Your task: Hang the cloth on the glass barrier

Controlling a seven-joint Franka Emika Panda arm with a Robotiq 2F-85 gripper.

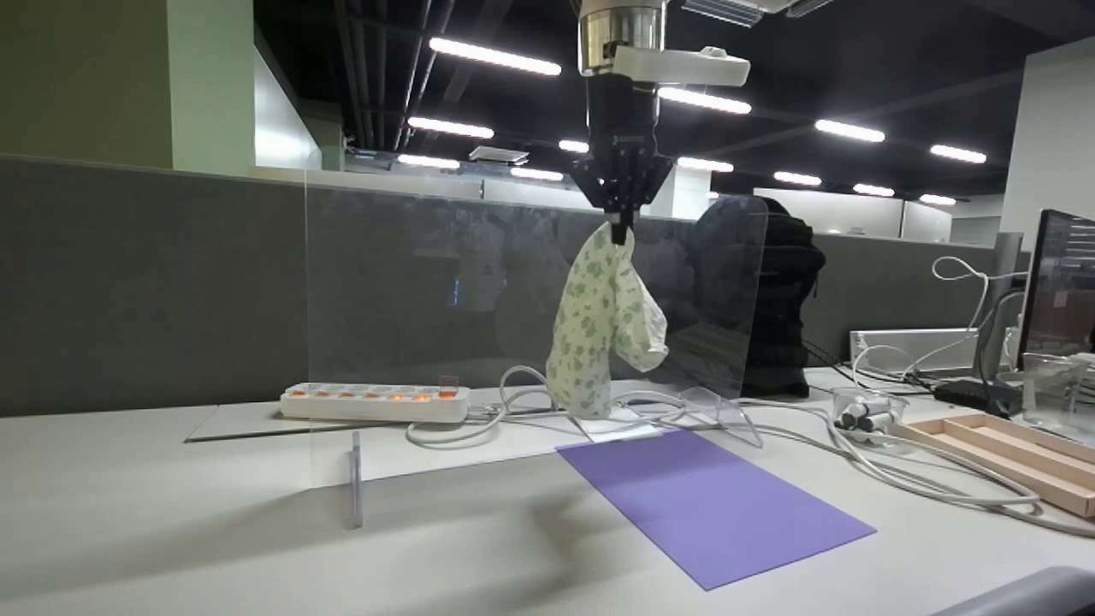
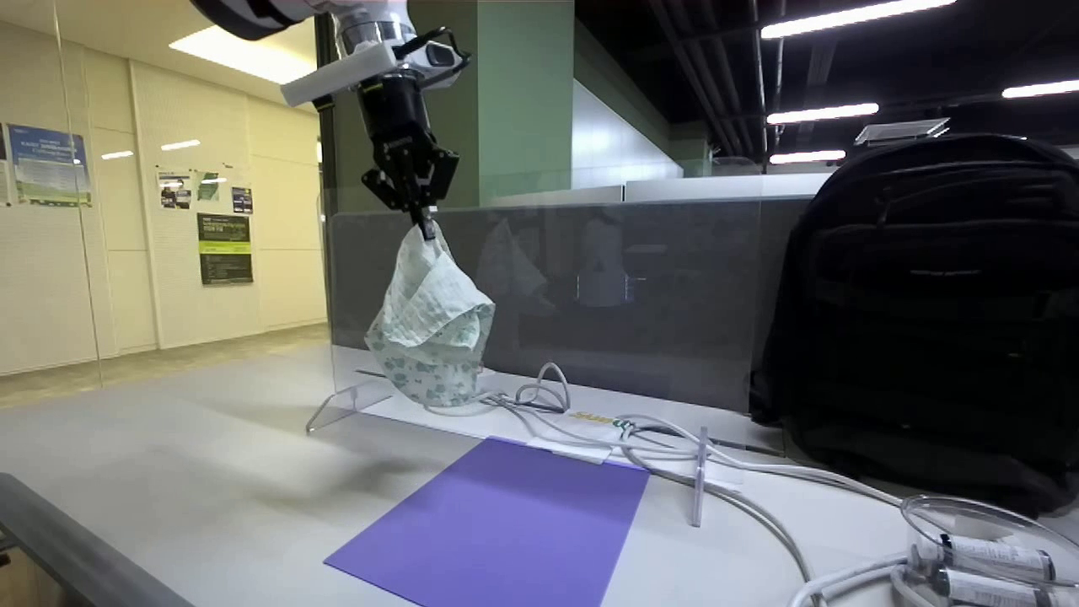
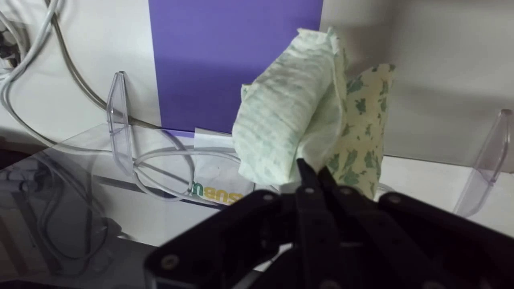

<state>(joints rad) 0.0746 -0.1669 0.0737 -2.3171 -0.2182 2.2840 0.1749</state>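
Observation:
The cloth is thin and pale with green leaf prints. It hangs in loose folds and also shows in an exterior view and in the wrist view. My gripper is shut on its upper part, as seen in an exterior view and in the wrist view. The glass barrier is a clear upright panel on clear feet, also in an exterior view. The cloth hangs on the purple sheet's side of the panel, above the table. Whether it touches the panel cannot be told.
A purple sheet lies on the table before the barrier. A white power strip and loose cables lie behind and under it. A black backpack stands beside it. Small bottles and a pinkish tray sit further along.

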